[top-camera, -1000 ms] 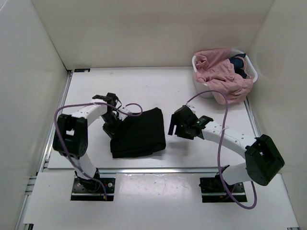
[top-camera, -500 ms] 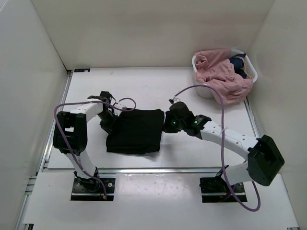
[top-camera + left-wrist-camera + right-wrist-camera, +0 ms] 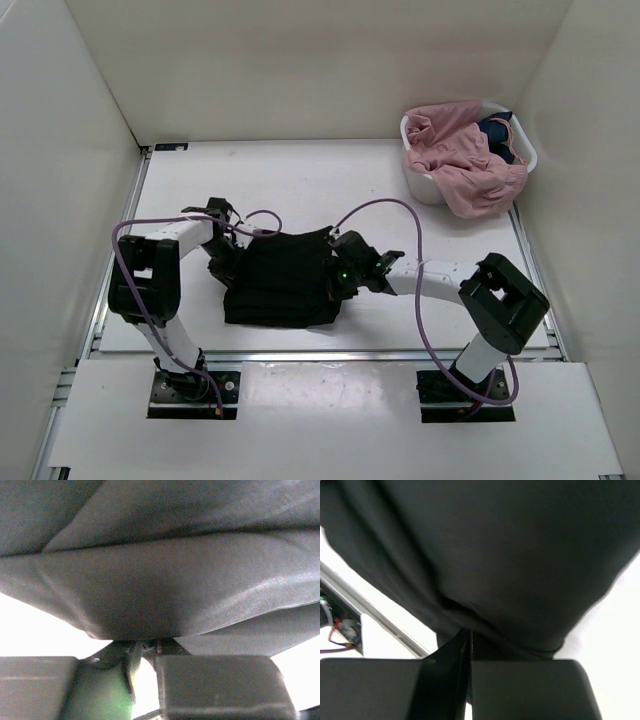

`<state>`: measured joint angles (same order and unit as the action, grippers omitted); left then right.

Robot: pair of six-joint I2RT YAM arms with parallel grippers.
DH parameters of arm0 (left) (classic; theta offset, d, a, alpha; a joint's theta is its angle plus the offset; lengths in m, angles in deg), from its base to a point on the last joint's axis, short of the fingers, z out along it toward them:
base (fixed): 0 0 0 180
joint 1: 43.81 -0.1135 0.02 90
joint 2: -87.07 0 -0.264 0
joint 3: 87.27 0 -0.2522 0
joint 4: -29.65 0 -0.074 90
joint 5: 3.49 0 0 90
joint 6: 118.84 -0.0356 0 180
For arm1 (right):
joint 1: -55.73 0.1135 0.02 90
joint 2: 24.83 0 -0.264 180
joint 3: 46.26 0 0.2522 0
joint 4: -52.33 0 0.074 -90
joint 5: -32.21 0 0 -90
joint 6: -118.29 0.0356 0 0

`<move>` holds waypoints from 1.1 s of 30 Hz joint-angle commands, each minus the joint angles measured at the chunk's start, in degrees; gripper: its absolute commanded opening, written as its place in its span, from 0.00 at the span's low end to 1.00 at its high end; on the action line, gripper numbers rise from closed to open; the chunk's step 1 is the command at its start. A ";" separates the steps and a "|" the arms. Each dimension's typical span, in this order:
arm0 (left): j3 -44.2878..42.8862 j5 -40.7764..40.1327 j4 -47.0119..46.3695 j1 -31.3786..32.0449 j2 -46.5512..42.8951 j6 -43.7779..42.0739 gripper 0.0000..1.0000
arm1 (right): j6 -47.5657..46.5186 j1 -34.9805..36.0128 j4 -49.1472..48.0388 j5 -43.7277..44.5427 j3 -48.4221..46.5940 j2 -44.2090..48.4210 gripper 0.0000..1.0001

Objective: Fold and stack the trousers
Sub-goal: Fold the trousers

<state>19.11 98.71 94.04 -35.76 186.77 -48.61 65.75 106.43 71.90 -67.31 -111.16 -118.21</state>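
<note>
Trousers [image 3: 280,282] folded, centre-left on table [image 3: 300,180], near edge close to the rail [image 3: 380,354]. Left gripper [image 3: 224,265] clamps their left edge. Right gripper [image 3: 333,283] looks pinched on the right edge. Bare table beyond. Basket [image 3: 408,130], far right, holds pink clothes [image 3: 460,150] spilling over the rim.

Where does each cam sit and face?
Top external: above, behind the bases, looking down; table, both arms, left gripper and right gripper at the black trousers.
Left wrist: on left wrist, facing trousers close-up; own fingers below.
Right wrist: on right wrist, facing trousers close-up; own fingers below.
Shared: all three see the trousers.
</note>
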 commanded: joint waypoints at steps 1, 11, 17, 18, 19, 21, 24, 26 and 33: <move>1.67 0.27 -1.06 -0.67 -2.41 0.35 0.22 | 1.65 -0.07 -0.61 0.81 4.28 0.30 0.00; 1.76 0.27 -0.10 -0.67 -3.55 0.35 0.33 | -3.96 -0.07 4.12 1.95 -1.42 -2.69 0.00; -6.66 3.00 6.48 -1.73 -9.60 -1.41 0.73 | -7.30 -0.07 12.03 4.58 -5.63 5.66 0.45; -8.16 3.78 7.45 -1.73 -10.40 -1.41 0.74 | -8.44 -0.07 13.43 5.47 -6.86 8.19 0.52; -10.96 4.40 8.33 -1.73 -11.80 -1.41 0.74 | -9.06 -0.07 16.93 6.43 -10.01 9.26 0.67; -13.35 4.40 10.70 -1.73 -13.38 -2.03 0.80 | -10.90 -0.60 20.46 8.19 -13.80 11.99 0.76; -15.90 3.27 11.94 -1.73 -17.16 -3.25 0.87 | -11.44 -1.13 27.05 10.83 -21.97 14.63 0.94; -16.61 -0.77 11.95 -2.25 -20.49 -3.26 0.91 | -11.44 -2.96 32.05 13.02 -27.75 16.47 0.99; -17.67 -17.99 11.95 -12.43 -31.22 1.83 1.00 | -3.61 -18.93 56.84 28.84 -31.68 22.19 0.99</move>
<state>2.32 90.26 104.71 -43.93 160.17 -49.52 59.32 94.54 110.83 -48.47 -143.99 -97.32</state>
